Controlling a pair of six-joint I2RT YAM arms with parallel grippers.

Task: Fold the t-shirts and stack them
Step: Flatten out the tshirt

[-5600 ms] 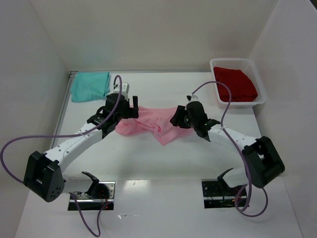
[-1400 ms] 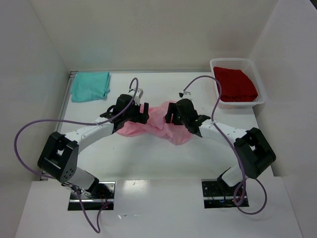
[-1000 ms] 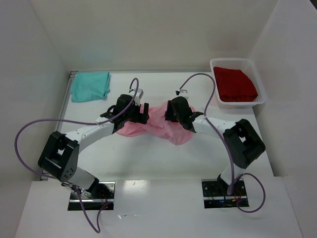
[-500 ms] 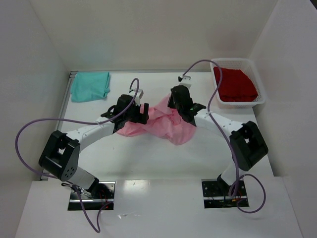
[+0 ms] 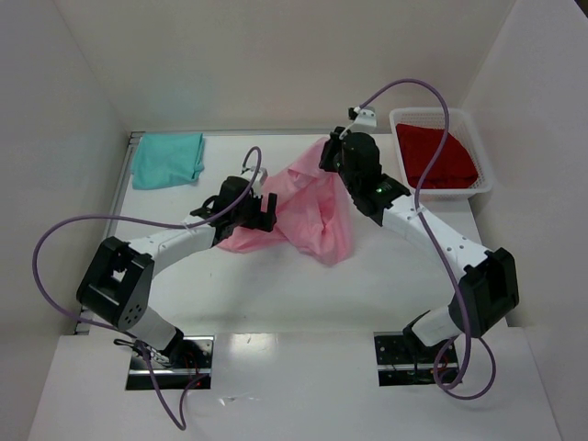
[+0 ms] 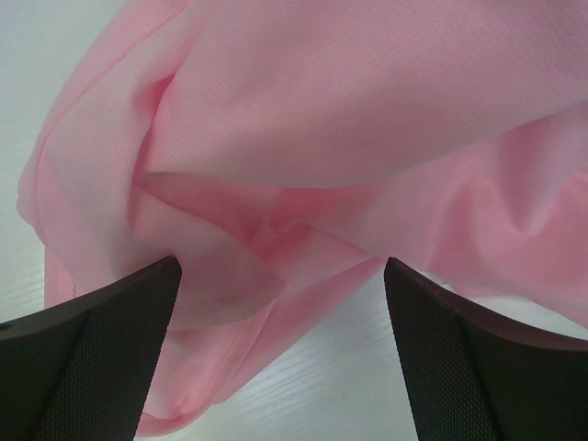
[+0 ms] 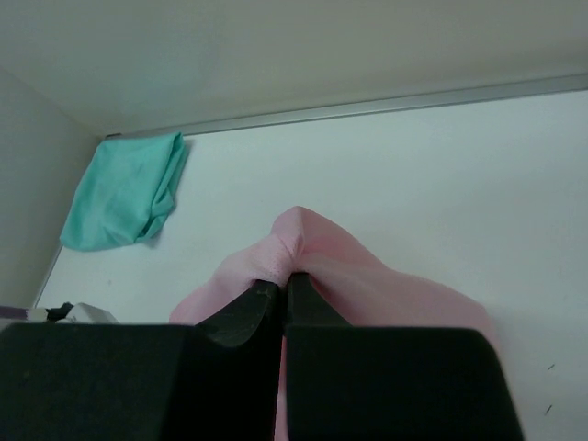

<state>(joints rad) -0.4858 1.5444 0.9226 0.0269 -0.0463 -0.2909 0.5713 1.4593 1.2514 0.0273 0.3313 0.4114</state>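
Over the last moments my right arm has swung up and toward the far edge of the table point(image 5: 367, 294). It has pulled the pink t-shirt point(image 5: 308, 207) with it, so the cloth now rises to a peak instead of lying in a low heap.

The shirt sits mid-table, its lower folds on the surface and its top lifted. My right gripper point(image 7: 283, 287) is clenched on a small pinch of pink fabric at that peak. My left gripper point(image 6: 280, 268) has its fingers spread wide at the shirt's lower left folds, grasping nothing.

I judge the cloth light, thin and limp. It drapes and bunches, and a single pinch only lets it hang in creases. A firmer hold would be on a hem or shoulder seam, which I cannot pick out among these folds. Taking hold with both grippers well apart would spread it flat.

The white basket point(image 5: 485, 184) at the far right corner holds the folded red t-shirt point(image 5: 439, 156), which fills most of it. The folded teal t-shirt point(image 5: 167, 158) lies bare on the table at the far left corner, in no container.
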